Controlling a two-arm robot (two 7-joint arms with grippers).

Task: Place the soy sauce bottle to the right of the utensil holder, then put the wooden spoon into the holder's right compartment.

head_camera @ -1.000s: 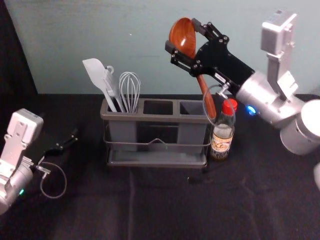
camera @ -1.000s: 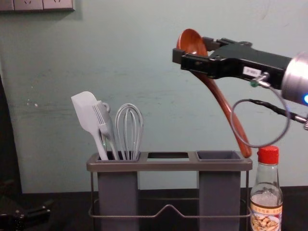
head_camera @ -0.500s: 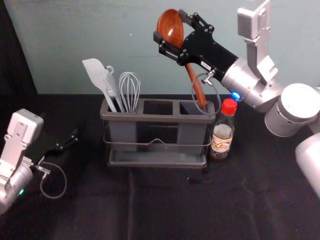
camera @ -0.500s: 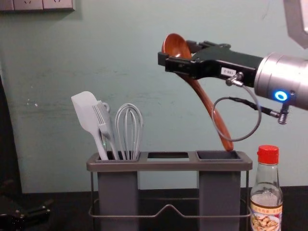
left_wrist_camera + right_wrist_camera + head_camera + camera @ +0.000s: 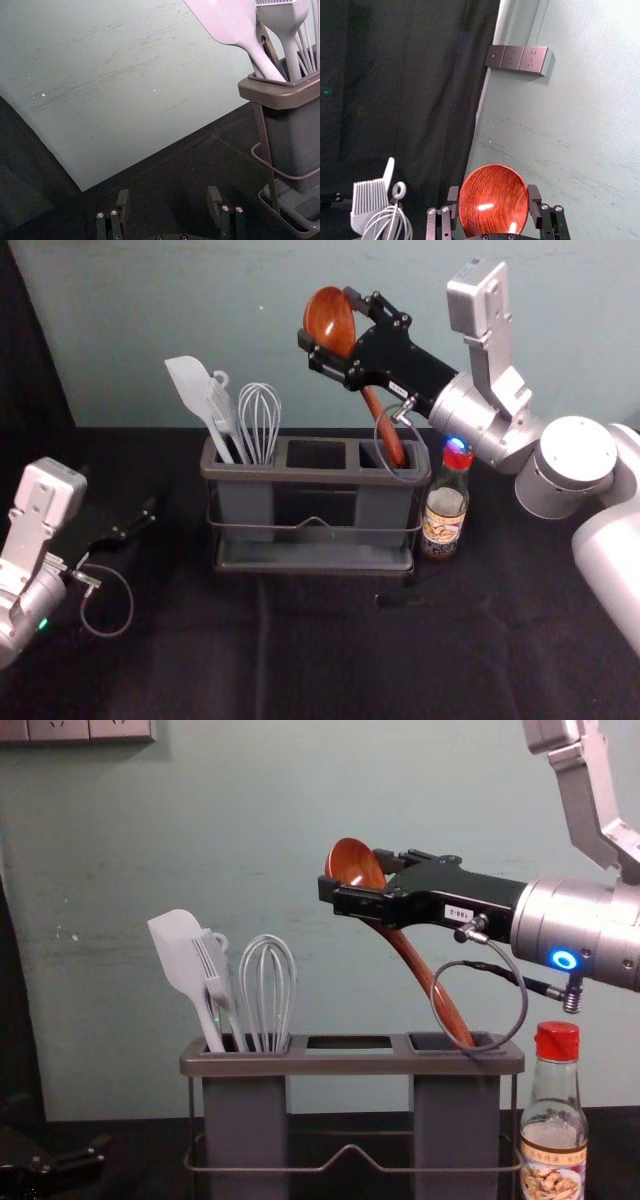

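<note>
Wooden spoon [image 5: 412, 958] pinched in right gripper [image 5: 328, 318], handle tip at right compartment [image 5: 457, 1120] below; soy sauce bottle [image 5: 444, 515] placed; lowering, release remain. Left gripper [image 5: 168, 196] idle well apart, spread.

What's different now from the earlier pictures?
The right gripper has carried the spoon left and down, bringing its handle end to the right compartment's opening; its grip is unchanged. The holder, utensils, soy sauce bottle and left gripper stayed put.
</note>
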